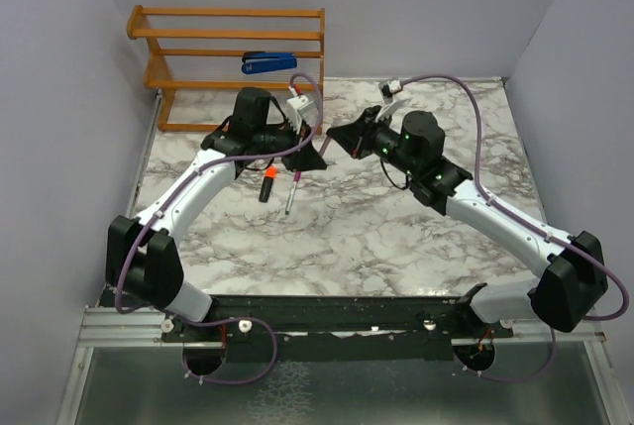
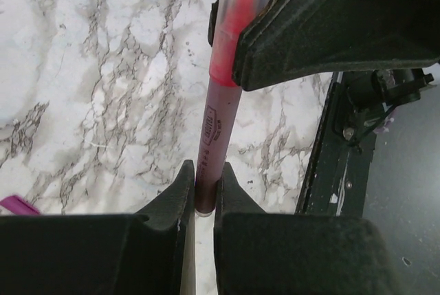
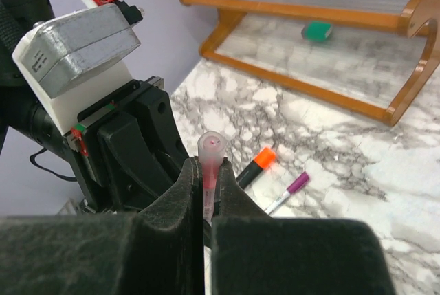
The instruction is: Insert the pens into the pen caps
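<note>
Left end effector [image 2: 205, 188] is pinching the pink pen [image 2: 214, 144]; right end effector [image 3: 204, 188] is clamping its pink cap [image 3: 210, 164] right above.

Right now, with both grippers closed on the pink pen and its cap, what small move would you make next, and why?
Probably push the right gripper toward the left gripper. The pink pen already reaches into the translucent pink cap, but looks not fully seated.

The top external camera looks down from above and behind the arm bases, covering the whole marble counter [image 1: 376, 237]. Each wrist camera sits close behind its own gripper, viewing along the fingers at very short range. All three views share the spot where both grippers meet.
</note>
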Robot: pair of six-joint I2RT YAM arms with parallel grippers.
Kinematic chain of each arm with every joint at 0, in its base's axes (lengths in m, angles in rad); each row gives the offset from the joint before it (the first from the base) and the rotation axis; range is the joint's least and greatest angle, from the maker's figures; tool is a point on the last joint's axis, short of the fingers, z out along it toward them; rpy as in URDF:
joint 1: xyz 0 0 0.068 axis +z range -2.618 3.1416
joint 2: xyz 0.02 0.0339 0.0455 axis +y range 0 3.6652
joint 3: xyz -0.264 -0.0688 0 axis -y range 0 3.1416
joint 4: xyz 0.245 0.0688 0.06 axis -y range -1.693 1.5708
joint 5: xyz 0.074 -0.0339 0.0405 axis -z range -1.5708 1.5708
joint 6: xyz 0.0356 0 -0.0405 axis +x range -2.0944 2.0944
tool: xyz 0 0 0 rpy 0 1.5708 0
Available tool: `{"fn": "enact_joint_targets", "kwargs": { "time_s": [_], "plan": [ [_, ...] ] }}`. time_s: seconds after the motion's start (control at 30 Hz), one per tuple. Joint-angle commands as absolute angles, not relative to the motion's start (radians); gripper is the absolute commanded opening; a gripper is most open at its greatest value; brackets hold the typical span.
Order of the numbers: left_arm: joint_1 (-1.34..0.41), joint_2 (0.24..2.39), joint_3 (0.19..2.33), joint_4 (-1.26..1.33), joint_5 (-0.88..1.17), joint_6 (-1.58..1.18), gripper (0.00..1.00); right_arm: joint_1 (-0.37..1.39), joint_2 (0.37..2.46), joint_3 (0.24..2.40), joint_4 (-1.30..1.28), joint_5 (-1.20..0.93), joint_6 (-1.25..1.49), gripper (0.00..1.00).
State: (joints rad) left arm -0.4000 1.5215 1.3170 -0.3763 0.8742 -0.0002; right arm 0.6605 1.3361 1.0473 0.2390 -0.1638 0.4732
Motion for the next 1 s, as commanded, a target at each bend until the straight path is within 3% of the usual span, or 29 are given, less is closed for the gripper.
{"fn": "enact_joint_targets", "kwargs": {
  "time_s": [0.0, 0.07, 0.13, 0.2, 0.33, 0.53, 0.8, 0.97],
  "plan": [
    [-0.333, 1.403, 1.233, 0.002, 0.618, -0.013, 0.0, 0.792, 1.39, 1.034, -0.257, -0.366, 0.442, 0.0],
    [-0.334, 1.375, 1.167, -0.009, 0.601, -0.007, 0.0, 0.786, 1.409, 1.085, -0.239, -0.327, 0.434, 0.1],
    [-0.334, 1.354, 1.117, -0.034, 0.585, -0.005, 0.0, 0.778, 1.434, 1.14, -0.223, -0.289, 0.422, 0.3],
    [-0.336, 1.338, 1.08, -0.062, 0.565, 0.025, 0.0, 0.762, 1.454, 1.197, -0.196, -0.242, 0.408, 0.61],
    [-0.336, 1.341, 1.034, -0.149, 0.508, 0.081, 0.0, 0.713, 1.446, 1.329, -0.195, -0.109, 0.366, 0.89],
    [-0.362, 1.387, 0.984, -0.249, 0.433, 0.078, 0.0, 0.686, 1.287, 1.322, -0.212, 0.117, 0.237, 0.99],
    [-0.583, 1.72, 1.085, -0.468, 0.177, -0.072, 0.0, 0.684, 1.085, 1.137, -0.332, 0.198, 0.201, 0.99],
    [-0.624, 1.842, 1.16, -0.49, 0.099, -0.174, 0.0, 0.684, 1.007, 1.069, -0.398, 0.226, 0.195, 1.0]
  ]
}}
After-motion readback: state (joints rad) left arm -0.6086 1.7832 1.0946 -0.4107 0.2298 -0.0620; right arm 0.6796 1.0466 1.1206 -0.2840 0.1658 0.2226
